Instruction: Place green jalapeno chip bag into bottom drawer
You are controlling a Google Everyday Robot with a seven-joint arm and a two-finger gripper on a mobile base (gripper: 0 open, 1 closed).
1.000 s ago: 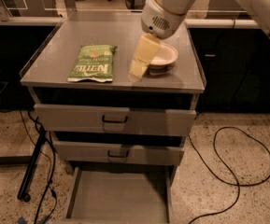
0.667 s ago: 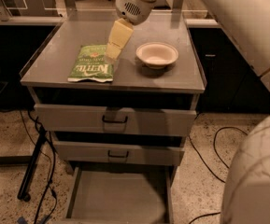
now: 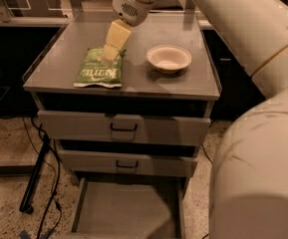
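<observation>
This looks like a lab or a test workspace, not a home. A grey metal drawer cabinet (image 3: 183, 83) stands on a speckled hard floor (image 3: 6, 148), where black cables (image 3: 51, 203) lie loose beside the foot of a dark stand (image 3: 34, 183). Behind it runs a long counter (image 3: 24, 20) with dark fronts below. The robot's gripper (image 3: 110, 53) hangs over the cabinet top, at the far end of the green jalapeno chip bag (image 3: 99, 72).

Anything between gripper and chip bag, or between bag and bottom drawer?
Nothing visible. The gripper is at the far end of the bag, the bowl sits aside, and the bottom drawer stands open.
</observation>
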